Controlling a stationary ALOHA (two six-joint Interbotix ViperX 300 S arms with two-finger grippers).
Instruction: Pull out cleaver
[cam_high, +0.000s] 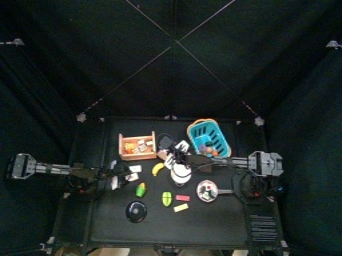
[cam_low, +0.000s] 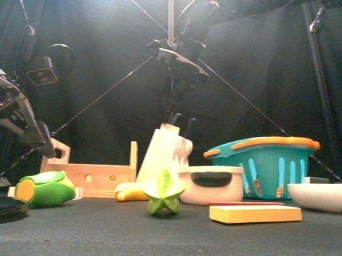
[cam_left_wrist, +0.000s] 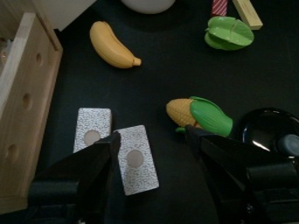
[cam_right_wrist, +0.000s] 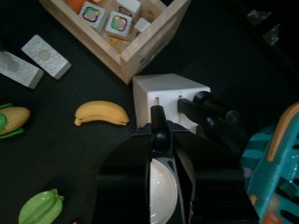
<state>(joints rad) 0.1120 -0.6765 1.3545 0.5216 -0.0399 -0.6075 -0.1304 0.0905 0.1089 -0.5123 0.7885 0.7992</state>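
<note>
A white knife block stands mid-table with black handles sticking out of its top; it also shows in the front view and the top view. My right gripper is over the block with its jaws drawn together on a thin dark handle, the cleaver, seen edge on. In the front view the right arm hangs down onto the handles. My left gripper is open and empty, low over two grey blocks at the table's left.
A wooden tray stands left of the block and a teal basket to its right. A grey bowl, banana, green starfruit, corn and a black pot lid lie around.
</note>
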